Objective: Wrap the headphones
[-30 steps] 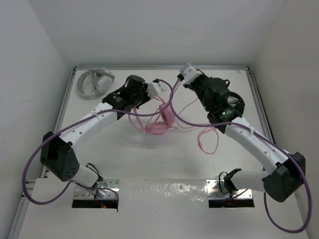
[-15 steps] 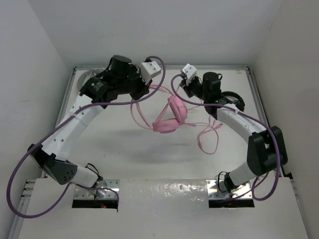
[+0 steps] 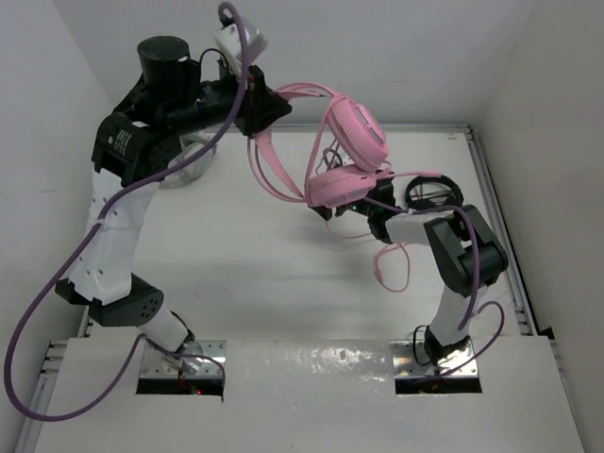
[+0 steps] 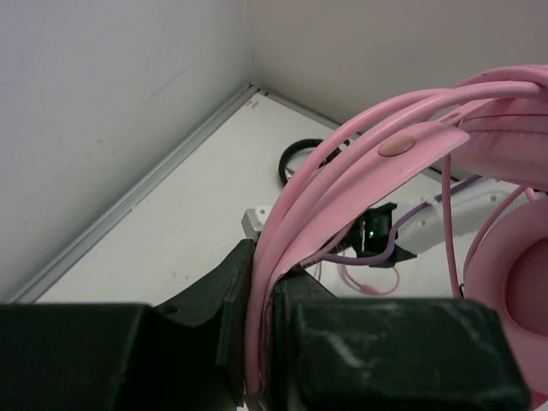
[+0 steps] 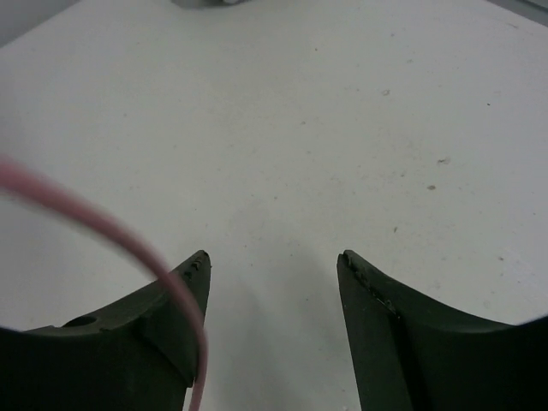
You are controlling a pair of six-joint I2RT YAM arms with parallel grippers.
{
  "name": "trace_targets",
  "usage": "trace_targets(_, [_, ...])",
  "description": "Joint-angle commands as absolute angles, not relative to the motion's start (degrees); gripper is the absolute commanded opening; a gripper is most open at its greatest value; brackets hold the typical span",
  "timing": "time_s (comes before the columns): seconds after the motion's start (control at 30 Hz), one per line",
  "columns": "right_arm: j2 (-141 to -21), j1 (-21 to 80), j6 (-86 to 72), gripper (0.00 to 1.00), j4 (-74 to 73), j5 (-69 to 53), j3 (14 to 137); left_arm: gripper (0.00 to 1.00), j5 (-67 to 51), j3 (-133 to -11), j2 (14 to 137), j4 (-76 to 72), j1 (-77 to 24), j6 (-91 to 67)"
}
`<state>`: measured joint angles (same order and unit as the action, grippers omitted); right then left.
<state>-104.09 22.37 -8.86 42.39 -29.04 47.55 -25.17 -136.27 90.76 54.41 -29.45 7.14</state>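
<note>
1. We see the white-and-black left arm (image 3: 111, 222) rising steeply from its base at the table's near edge, with its elbow high above the left side.
2. Its black wrist lies roughly level and points right, towards the middle of the far edge.
3. The black left gripper (image 3: 274, 110) is clamped tight on the headband of the pink over-ear headphones (image 4: 377, 163), one finger (image 4: 214, 312) on each side of the band.
4. We see the white-and-black right arm (image 3: 464, 260) folded sharply above its base, forearm reaching left, low over the table's middle.
5. The black right gripper (image 5: 274, 261) points left, roughly level, its jaws spread apart with nothing between them.
</note>
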Motion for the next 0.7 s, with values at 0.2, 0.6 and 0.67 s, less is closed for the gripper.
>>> trace_targets(0.2, [-103.71,23.73,-16.61,0.55,56.88,-26.64,37.28,0.0,-34.1,-141.76,93.77,45.62,-11.89,-10.0])
trace_targets(0.6, [-96.34,41.27,6.57,0.0,18.62,-11.17,43.57,0.0,-25.2,-132.13,98.61,28.5,5.89,-19.18])
trace_targets(0.67, [-92.58,46.64,11.13,0.0,13.56,-10.2,46.13,0.0,-18.32,-128.95,99.4,25.94,5.89,-14.8])
